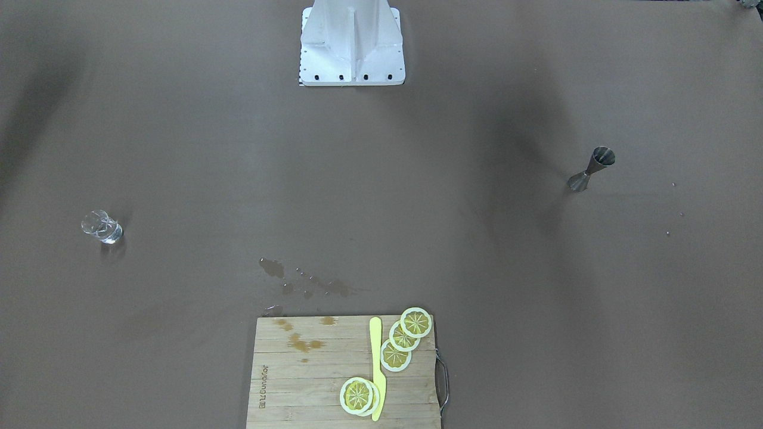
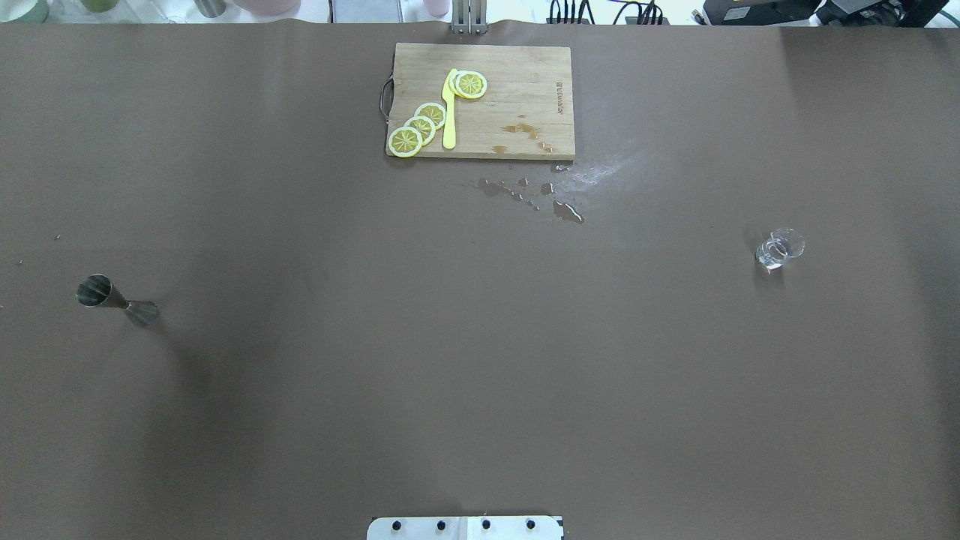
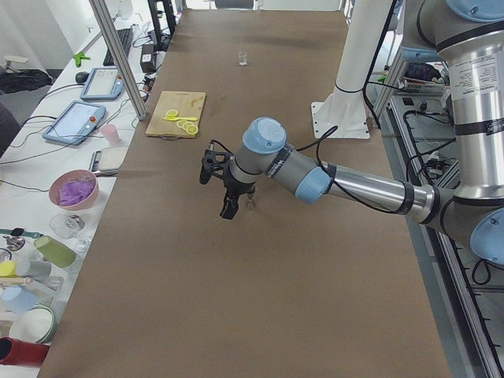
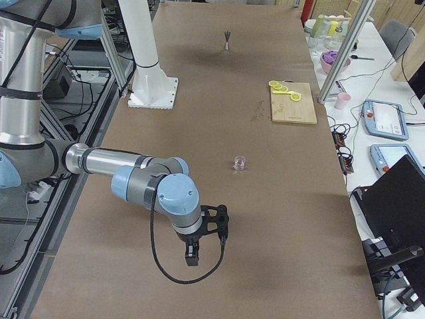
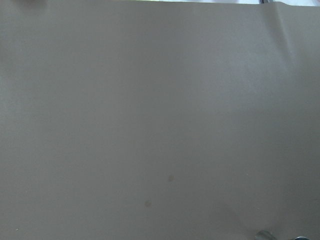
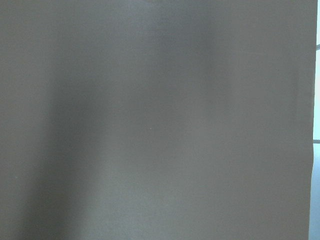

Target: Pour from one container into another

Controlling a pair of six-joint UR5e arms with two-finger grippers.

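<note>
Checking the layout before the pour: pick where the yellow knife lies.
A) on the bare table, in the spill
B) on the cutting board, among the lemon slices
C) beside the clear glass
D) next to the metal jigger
B: the yellow knife lies on the cutting board, with lemon slices on both sides.

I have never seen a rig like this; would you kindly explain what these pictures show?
A robot with two arms stands at a brown-covered table. Two pictures look down from above, one from behind the robot, one facing it; two look along the table from its ends; two come from wrist cameras and show mostly bare covering. A metal jigger and a clear glass stand free on the table. At the far edge lies a cutting board with lemon slices and a yellow knife, spilled drops beside it. The left gripper and right gripper hang above the table, nothing visibly held; open or shut, I cannot tell.
</note>
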